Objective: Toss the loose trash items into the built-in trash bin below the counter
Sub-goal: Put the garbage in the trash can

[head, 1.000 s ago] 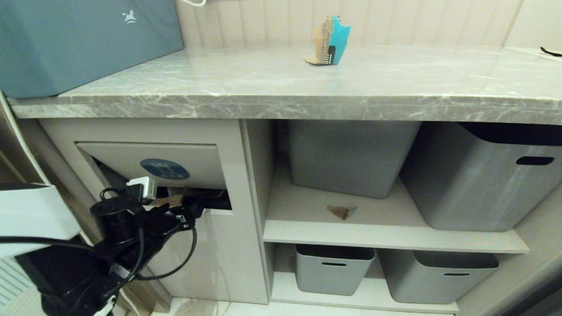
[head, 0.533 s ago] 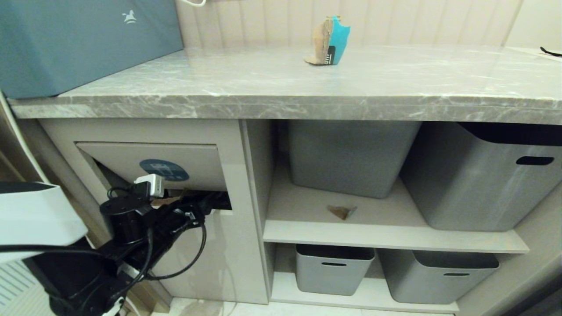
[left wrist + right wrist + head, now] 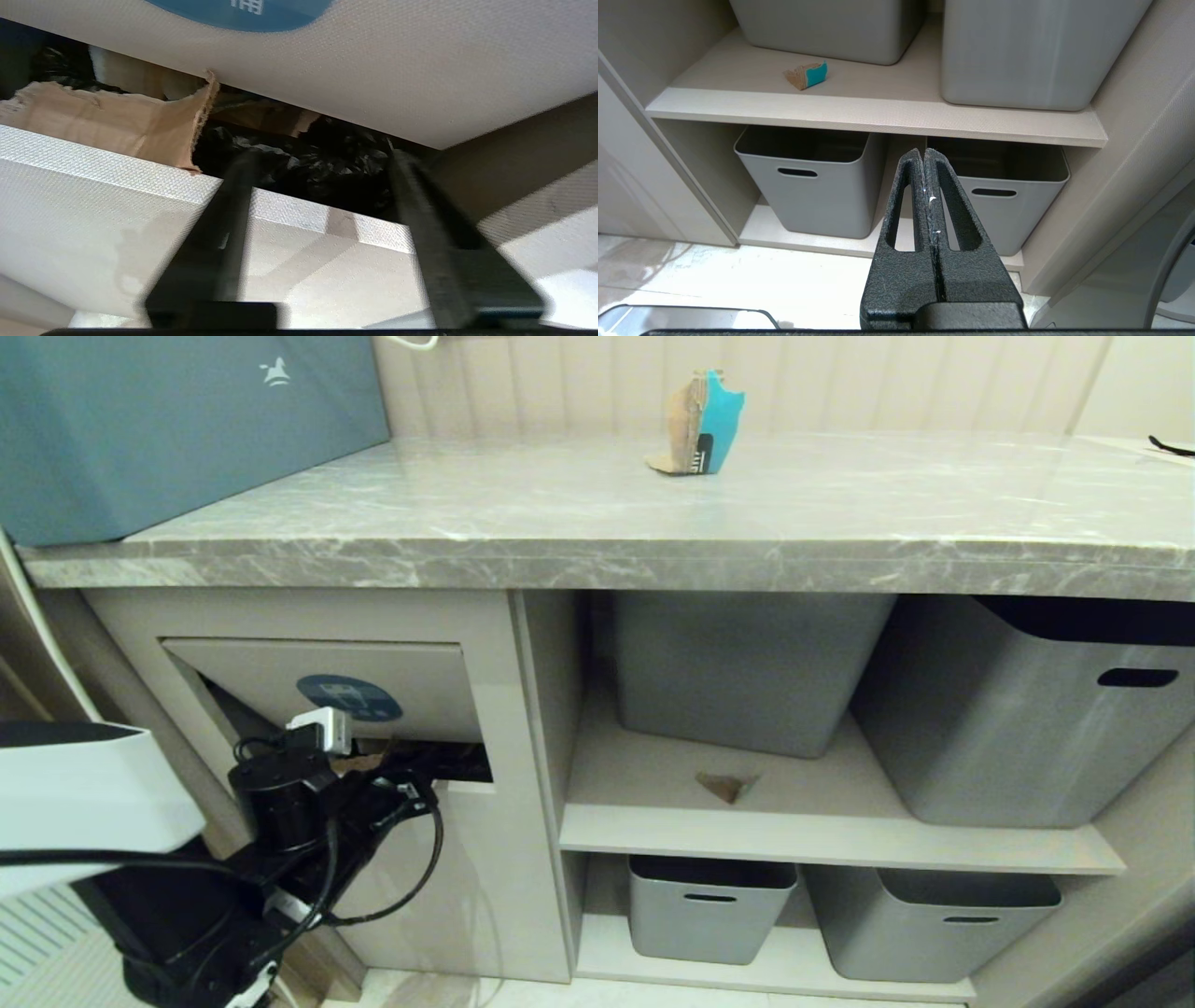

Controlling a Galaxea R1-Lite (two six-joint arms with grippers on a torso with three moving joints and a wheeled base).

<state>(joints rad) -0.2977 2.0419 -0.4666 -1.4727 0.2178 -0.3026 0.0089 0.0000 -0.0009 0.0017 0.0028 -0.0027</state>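
The built-in trash bin (image 3: pixel 280 677) has its flap (image 3: pixel 373 70) pushed in, the blue sticker (image 3: pixel 349 697) on it. My left gripper (image 3: pixel 431 771) (image 3: pixel 320 156) reaches into the gap under the flap; it is open, with nothing between the fingers. A torn brown cardboard scrap (image 3: pixel 107 121) (image 3: pixel 359 763) lies in the slot beside the gripper, apart from it. Another scrap with a turquoise face (image 3: pixel 698 425) stands on the counter (image 3: pixel 560 523). A small triangle (image 3: pixel 726 786) (image 3: pixel 806 75) lies on the middle shelf. My right gripper (image 3: pixel 923 156) hangs shut and parked, facing the lower shelves.
A teal-blue box (image 3: pixel 177 429) sits on the counter's left end. Grey storage bins (image 3: pixel 747 672) (image 3: pixel 1027 719) stand on the middle shelf, two more (image 3: pixel 709 905) (image 3: pixel 924 924) below. A black bag (image 3: pixel 327 163) lines the trash bin inside.
My left arm has shifted a little to the right along the flap opening. The brown scrap stays in the slot. Nothing else has moved.
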